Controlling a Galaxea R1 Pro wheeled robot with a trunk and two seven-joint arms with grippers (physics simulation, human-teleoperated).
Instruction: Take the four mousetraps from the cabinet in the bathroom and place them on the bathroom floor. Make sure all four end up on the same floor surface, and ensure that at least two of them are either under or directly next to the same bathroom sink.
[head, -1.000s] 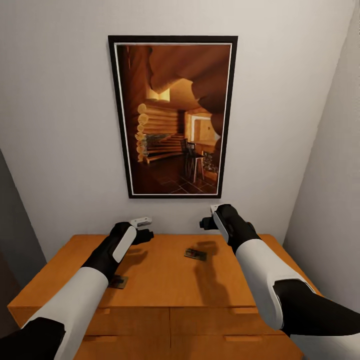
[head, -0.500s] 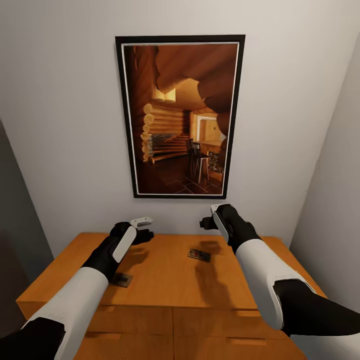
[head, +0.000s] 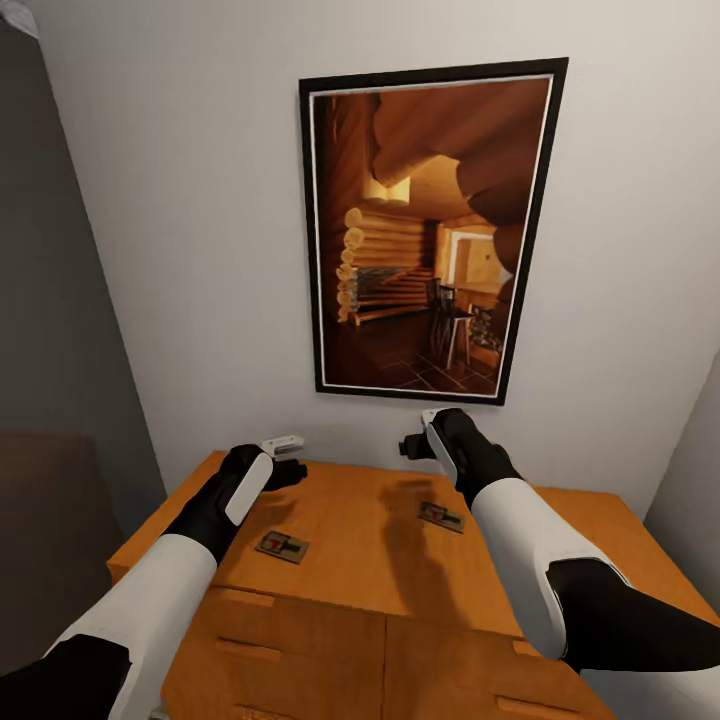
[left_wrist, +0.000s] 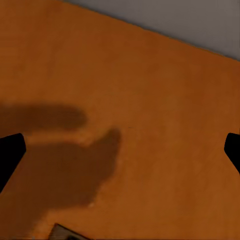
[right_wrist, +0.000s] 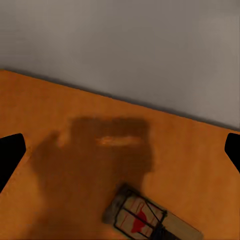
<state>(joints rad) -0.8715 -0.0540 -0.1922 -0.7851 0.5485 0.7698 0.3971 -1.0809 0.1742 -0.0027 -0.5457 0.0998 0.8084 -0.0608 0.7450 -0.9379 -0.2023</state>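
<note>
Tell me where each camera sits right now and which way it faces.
Head view: high on the robot, looking forward and down at the orange-brown wooden cabinet under a black-framed cabin picture; both arms, left gripper and right gripper show.
Left wrist view: above the cabinet top, looking down; black fingertips at the edges.
Right wrist view: likewise, over the right-hand flat tan mousetrap.
Shared: that trap shows in head and right wrist views.

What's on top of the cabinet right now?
Two mousetraps lie on the cabinet top: one near the left arm, one near the right. Inside the drawers can't be seen; they're closed.
</note>
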